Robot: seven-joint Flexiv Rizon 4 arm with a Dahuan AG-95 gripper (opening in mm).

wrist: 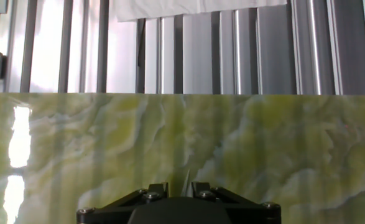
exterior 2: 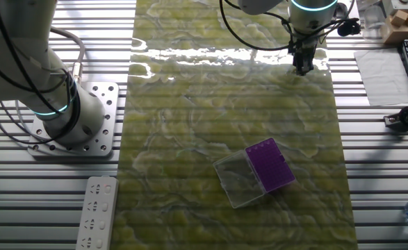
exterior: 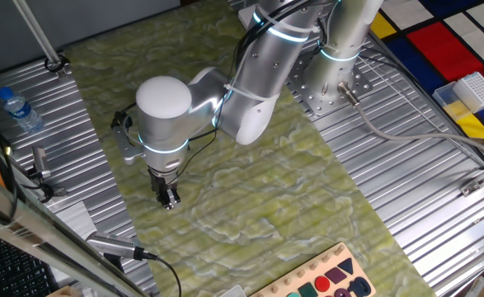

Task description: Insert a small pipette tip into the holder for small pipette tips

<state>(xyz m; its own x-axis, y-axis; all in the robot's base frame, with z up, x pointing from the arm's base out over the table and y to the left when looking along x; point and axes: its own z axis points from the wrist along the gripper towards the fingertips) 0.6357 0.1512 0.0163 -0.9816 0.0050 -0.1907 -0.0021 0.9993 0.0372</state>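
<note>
My gripper [exterior: 169, 198] hangs low over the green marbled mat near its edge, and it also shows in the other fixed view [exterior 2: 302, 67]. In the hand view the gripper [wrist: 179, 186] has its jaws close together, with a thin pale small pipette tip [wrist: 184, 177] between them, pointing at the mat. The holder for small pipette tips [exterior 2: 270, 164], a flat purple square box, lies on the mat far from the gripper, with its clear cover [exterior 2: 240, 179] open beside it. The holder is hidden in the first fixed view and out of the hand view.
A white gridded rack [exterior: 476, 89] sits on a pale blue tray at the far right. A water bottle [exterior: 19, 109] stands on the ribbed metal table. The arm's base [exterior 2: 51, 104] and a power strip [exterior 2: 96, 212] stand beside the mat. White paper [wrist: 194, 7] lies beyond the mat's edge.
</note>
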